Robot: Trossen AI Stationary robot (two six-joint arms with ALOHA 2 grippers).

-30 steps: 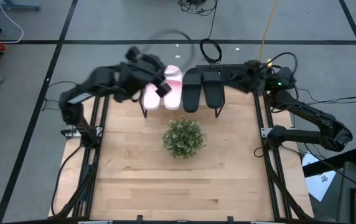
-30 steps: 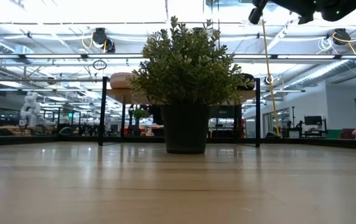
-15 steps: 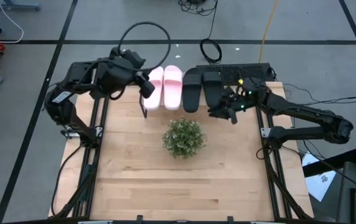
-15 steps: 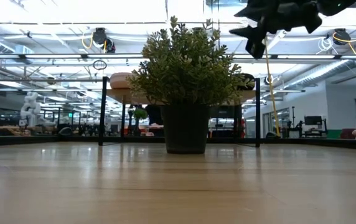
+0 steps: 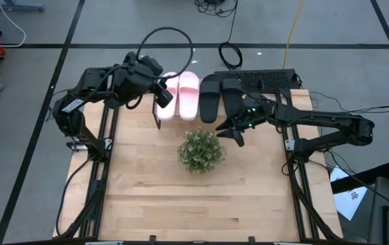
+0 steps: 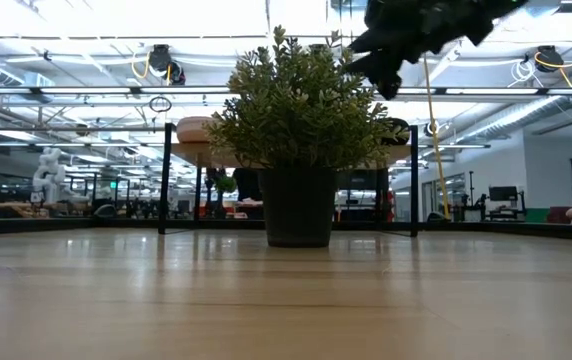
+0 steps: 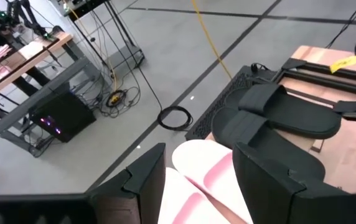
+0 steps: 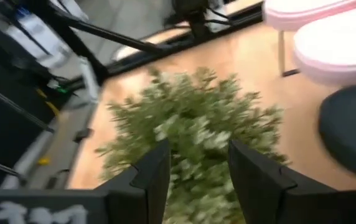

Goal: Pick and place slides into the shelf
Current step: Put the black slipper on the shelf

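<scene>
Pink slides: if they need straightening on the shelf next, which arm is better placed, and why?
Probably left. Its open left gripper hangs right beside the pink slides, while the right gripper is over by the plant, in front of the black slides.

- A round, bushy green plant (image 5: 200, 150) stands on the wooden tabletop (image 5: 181, 204), near the middle.
- In the low view its dark pot (image 6: 297, 206) sits upright on the table.
- A coiled black cable (image 5: 231, 56) lies on the grey floor beyond the table.
- A yellow cable (image 5: 292, 27) runs across the floor.
</scene>
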